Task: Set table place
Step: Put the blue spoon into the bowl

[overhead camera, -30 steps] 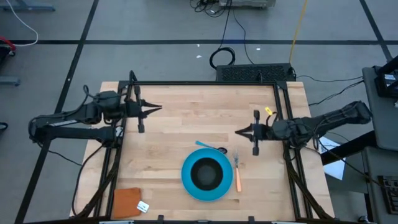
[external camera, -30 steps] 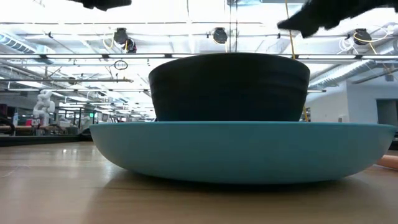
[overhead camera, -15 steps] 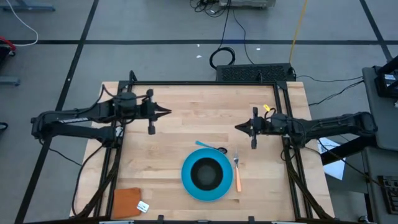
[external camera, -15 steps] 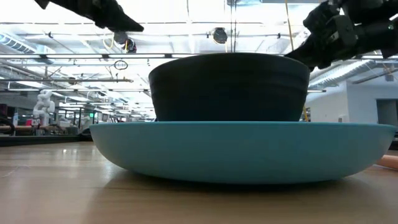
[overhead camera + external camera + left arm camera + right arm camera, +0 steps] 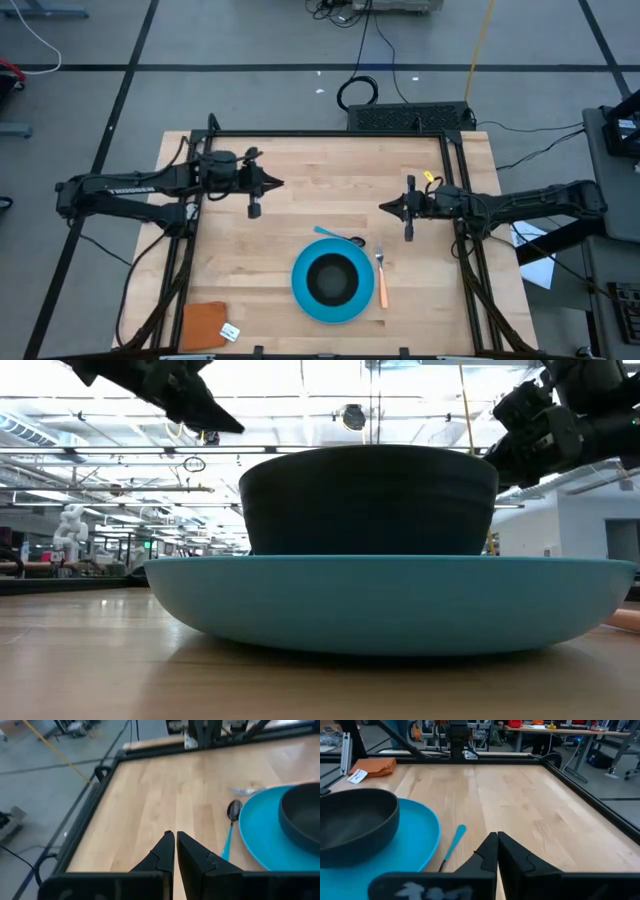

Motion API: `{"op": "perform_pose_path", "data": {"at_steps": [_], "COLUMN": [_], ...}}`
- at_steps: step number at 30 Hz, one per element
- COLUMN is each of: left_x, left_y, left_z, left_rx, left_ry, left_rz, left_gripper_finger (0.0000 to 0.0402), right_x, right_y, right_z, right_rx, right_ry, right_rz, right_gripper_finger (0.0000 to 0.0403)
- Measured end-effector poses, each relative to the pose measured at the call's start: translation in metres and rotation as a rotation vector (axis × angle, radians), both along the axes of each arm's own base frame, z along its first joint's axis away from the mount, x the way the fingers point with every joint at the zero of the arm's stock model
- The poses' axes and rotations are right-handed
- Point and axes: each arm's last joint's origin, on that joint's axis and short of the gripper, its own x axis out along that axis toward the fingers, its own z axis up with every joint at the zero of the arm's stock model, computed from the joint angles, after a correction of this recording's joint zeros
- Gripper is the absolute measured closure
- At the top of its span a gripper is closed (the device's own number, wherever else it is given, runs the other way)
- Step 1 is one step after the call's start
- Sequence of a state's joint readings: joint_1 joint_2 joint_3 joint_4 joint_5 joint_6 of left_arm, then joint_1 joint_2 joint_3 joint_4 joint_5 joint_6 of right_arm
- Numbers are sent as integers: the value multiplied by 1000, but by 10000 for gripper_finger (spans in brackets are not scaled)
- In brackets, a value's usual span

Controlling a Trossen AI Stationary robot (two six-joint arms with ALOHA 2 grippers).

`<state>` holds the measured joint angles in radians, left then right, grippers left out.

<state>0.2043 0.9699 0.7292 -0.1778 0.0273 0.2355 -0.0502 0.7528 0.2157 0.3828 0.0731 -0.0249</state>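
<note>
The blue plate [image 5: 328, 283] sits on the wooden table [image 5: 300, 170], close to the edge nearest the camera in the high view. The black bowl [image 5: 330, 277] stands in the middle of the plate. The fork [image 5: 381, 277] with the orange handle lies flat on the wood just beside the plate, on the right arm's side. The spoon [image 5: 338, 236] with the teal handle lies just past the plate's far rim, its dark scoop pointing toward the fork.

The left gripper [image 5: 276, 184] hangs above bare wood, well away from the plate on the left arm's side. Its two fingers are pressed together and it holds nothing. The right gripper [image 5: 384, 209] hangs above bare wood near the spoon, past the plate's far rim. Its fingers are pressed together too, with nothing in them.

A small brown-orange square [image 5: 204, 325] with a white tag [image 5: 230, 332] lies at the table corner, far from the plate on the left arm's side. The spoon lies between the right gripper and the plate.
</note>
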Motion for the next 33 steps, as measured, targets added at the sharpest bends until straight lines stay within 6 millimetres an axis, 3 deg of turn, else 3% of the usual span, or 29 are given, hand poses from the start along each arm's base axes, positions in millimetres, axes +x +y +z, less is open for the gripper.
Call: {"op": "perform_pose_path", "data": {"at_steps": [8,13,20,28,33], "left_x": [16,25,31,27,19], "left_y": [-1,-16,-35,-57,-68], "left_z": [-19,-35,-45,-60,-83], "left_rx": [-112,-192,-344,-469,-559], "left_ry": [85,180,230,277,278], "left_rz": [-68,-114,-30,61,94], "left_gripper_finger": [376,376,376,374,339], "right_x": [0,0,0,-1,-2], "right_y": [-5,-5,-5,-4,-4], "right_z": [0,0,0,-2,-5], "right_rx": [-2,19,46,65,66], "right_ry": [-1,-3,-5,15,22], "right_rz": [-29,-33,-40,-43,-40], "right_gripper_finger": [403,403,403,403,403]}}
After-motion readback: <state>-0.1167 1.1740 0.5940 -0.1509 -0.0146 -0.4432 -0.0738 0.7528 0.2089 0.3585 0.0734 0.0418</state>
